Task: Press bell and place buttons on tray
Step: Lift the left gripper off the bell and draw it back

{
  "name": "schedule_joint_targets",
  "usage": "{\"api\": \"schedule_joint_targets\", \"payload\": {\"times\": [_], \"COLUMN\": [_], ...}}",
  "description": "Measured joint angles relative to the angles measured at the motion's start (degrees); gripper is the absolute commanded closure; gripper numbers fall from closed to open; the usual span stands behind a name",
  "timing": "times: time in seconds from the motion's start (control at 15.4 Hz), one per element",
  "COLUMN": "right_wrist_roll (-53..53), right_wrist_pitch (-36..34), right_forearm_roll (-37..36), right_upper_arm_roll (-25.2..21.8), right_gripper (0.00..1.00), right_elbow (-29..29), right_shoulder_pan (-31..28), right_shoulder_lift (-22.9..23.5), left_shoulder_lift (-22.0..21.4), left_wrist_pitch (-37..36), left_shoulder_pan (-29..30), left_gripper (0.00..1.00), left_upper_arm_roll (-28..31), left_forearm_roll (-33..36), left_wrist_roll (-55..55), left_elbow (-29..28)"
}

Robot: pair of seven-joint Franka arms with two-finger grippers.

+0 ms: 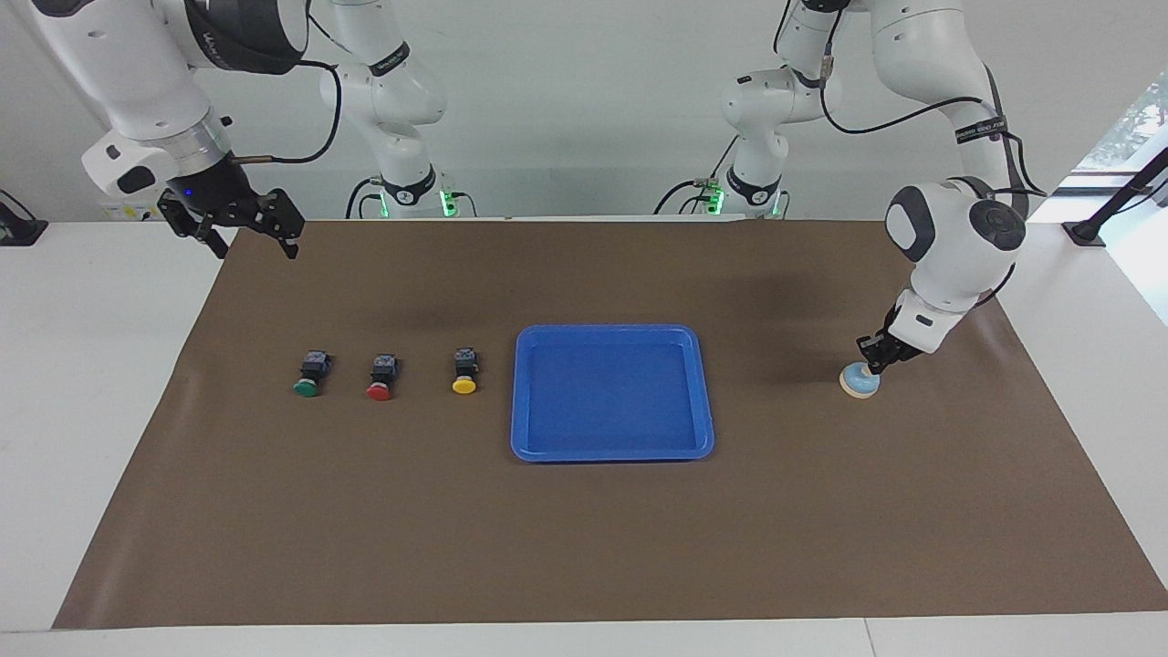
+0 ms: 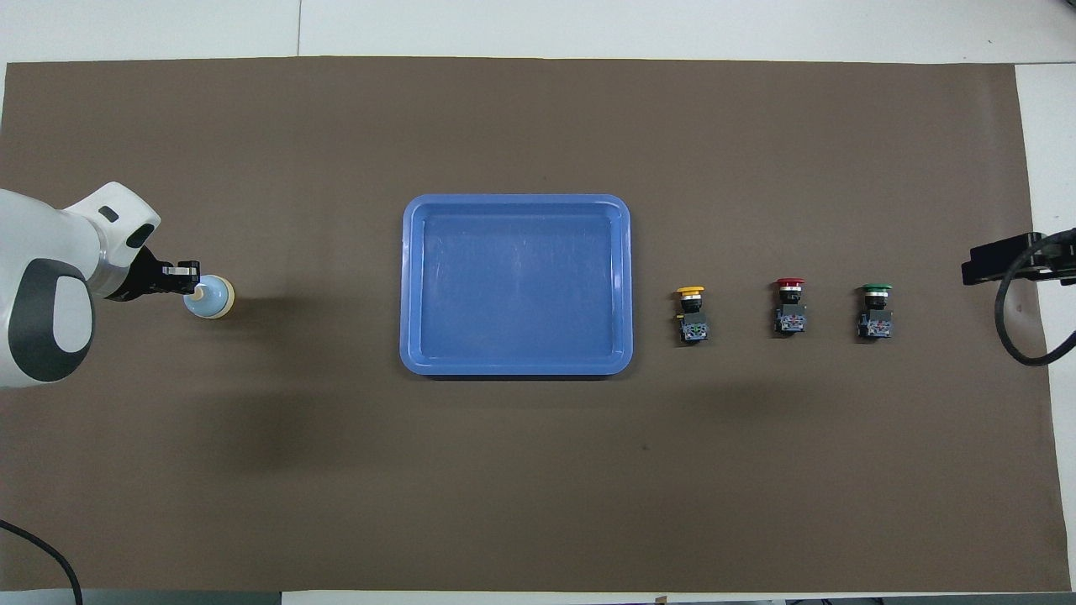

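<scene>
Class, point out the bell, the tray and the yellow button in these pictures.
bell [image 1: 860, 383], facing view, on the front of its cream base ring.
tray [image 2: 515, 284], overhead view, on its bare blue floor.
yellow button [image 1: 464, 386], facing view, on its round yellow cap.

No readable text on the bell [image 1: 860, 380], tray [image 1: 611, 451], buttons or mat. Right arm's dark joint band [image 1: 239, 32] carries pale lettering, too small to read. Black strap [image 1: 976, 125] on left arm has small white print, also unreadable. Dark collars at both arm bases [image 1: 411, 192] show a round white mark each, character can't be made out.
</scene>
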Motion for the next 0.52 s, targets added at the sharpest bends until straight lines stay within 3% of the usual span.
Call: {"api": "schedule_joint_targets", "payload": {"times": [0.52], "right_wrist_roll": [0.0], "right_wrist_pitch": [0.0], "right_forearm_roll": [0.0], "right_upper_arm_roll": [0.0], "right_gripper": [0.0], "right_elbow": [0.0], "right_shoulder_pan": [0.0], "right_shoulder_lift": [0.0], "left_shoulder_lift": [0.2], "left_wrist_pitch": [3.9], "left_shoulder_pan": [0.0], "left_gripper": [1.0], "left_upper_arm_roll": [0.0], "left_forearm_roll": [0.0], "left_wrist_roll": [0.0], "left_elbow": [-2.7]}}
